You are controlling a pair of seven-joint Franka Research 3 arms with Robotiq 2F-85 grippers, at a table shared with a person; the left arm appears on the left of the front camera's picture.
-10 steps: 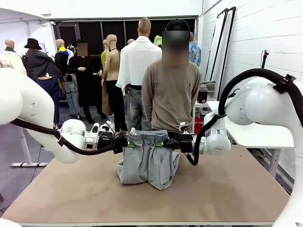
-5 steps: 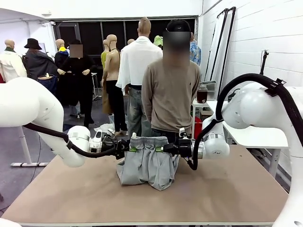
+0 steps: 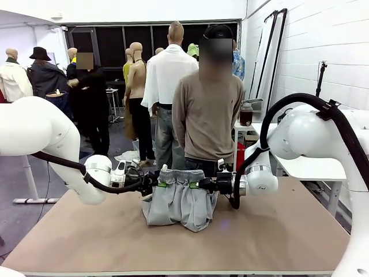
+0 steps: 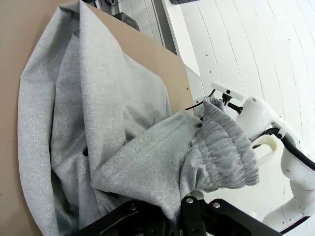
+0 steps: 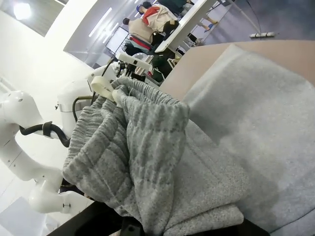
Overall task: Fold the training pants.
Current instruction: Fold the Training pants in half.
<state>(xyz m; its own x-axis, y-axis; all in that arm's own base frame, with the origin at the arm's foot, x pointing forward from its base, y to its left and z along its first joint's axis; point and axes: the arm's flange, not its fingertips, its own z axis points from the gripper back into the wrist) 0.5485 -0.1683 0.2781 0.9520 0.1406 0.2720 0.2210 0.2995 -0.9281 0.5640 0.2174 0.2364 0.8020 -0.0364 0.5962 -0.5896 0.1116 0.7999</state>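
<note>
The training pants (image 3: 180, 202) are held up by the waistband above the brown table (image 3: 277, 231), near its far middle, with the lower part of the fabric bunched and resting on the tabletop. The left end of the gathered waistband is clamped by the left gripper (image 3: 154, 182), whose fingers are closed tight on the cloth; the right end is pinched in the same way by the right gripper (image 3: 203, 183). The waistband is stretched roughly level between the two grippers. In the left wrist view, grey jersey (image 4: 123, 147) is seen folded over the closed fingers. In the right wrist view, the ribbed elastic (image 5: 142, 142) is seen heaped over the fingers. A person (image 3: 207, 109) is seen standing just behind the table's far edge.
</note>
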